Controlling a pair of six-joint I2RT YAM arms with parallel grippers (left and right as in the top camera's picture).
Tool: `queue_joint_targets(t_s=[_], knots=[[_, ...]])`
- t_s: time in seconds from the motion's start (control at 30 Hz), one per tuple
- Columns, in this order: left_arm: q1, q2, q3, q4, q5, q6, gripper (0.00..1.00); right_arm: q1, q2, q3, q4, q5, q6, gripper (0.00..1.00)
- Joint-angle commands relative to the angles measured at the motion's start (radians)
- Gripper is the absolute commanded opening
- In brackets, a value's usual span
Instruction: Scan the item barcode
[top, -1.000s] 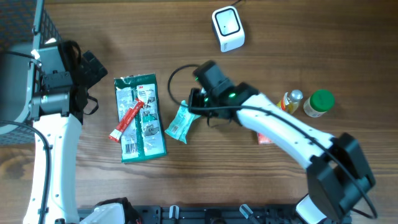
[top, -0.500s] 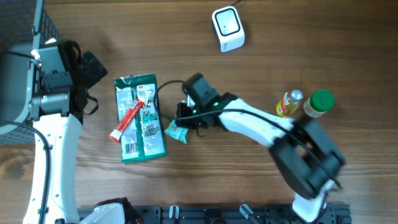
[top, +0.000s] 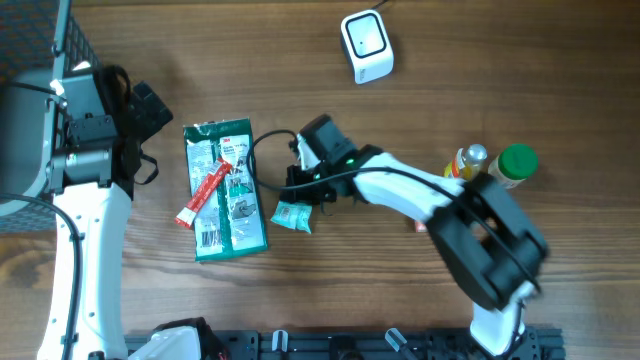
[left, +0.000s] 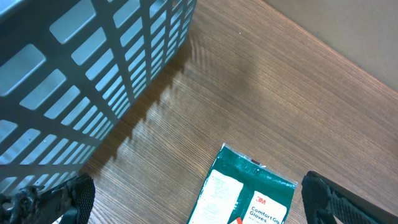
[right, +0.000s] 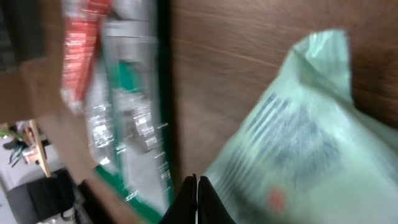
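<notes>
A small pale-green packet (top: 293, 215) is held in my right gripper, just above the wooden table; dark printed stripes show on it in the right wrist view (right: 298, 143). My right gripper (top: 299, 193) is shut, its fingertips pressed together on the packet's upper edge (right: 196, 200). The white scanner (top: 366, 45) stands at the back of the table. My left gripper (top: 152, 135) hangs open at the far left, above bare table (left: 199, 208), clear of the packet.
A green glove pack (top: 227, 190) (left: 252, 193) with a red stick packet (top: 205, 193) on it lies left of the small packet. A yellow bottle (top: 466, 165) and a green-lidded jar (top: 513, 167) stand on the right. A grey mesh basket (left: 93, 62) fills the far left corner.
The right gripper has swung left toward the glove pack. The pale-green packet has shifted down and turned, and now hangs from the fingertips. The left arm has not moved.
</notes>
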Motion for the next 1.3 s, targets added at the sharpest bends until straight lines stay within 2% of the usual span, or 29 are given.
queue_joint_targets(t_s=[0.0, 0.2, 0.33, 0.6, 0.73, 0.93, 1.1, 1.27], knots=[[0.004, -0.001, 0.004, 0.003, -0.005, 0.009, 1.00, -0.007, -0.183, 0.006, -0.025, 0.007, -0.069, 0.04], [0.004, -0.001, 0.004, 0.003, -0.005, 0.009, 1.00, 0.021, -0.182, -0.031, -0.103, 0.010, -0.032, 0.04], [0.004, -0.001, 0.004, 0.003, -0.005, 0.009, 1.00, 0.060, -0.148, -0.105, -0.079, 0.027, 0.021, 0.04], [0.004, -0.001, 0.003, 0.003, -0.005, 0.009, 1.00, 0.099, -0.035, -0.261, 0.047, 0.224, 0.205, 0.04], [0.004, -0.001, 0.003, 0.003, -0.005, 0.009, 1.00, 0.077, -0.046, -0.247, 0.030, 0.209, 0.204, 0.04], [0.004, -0.001, 0.004, 0.003, -0.005, 0.009, 1.00, 0.058, -0.193, -0.129, 0.010, 0.073, 0.102, 0.04], [0.004, -0.001, 0.004, 0.003, -0.005, 0.009, 1.00, 0.058, -0.315, -0.109, -0.006, 0.154, 0.064, 0.04], [0.004, -0.001, 0.003, 0.003, -0.005, 0.009, 1.00, 0.058, -0.285, -0.128, -0.011, 0.195, 0.061, 0.04]])
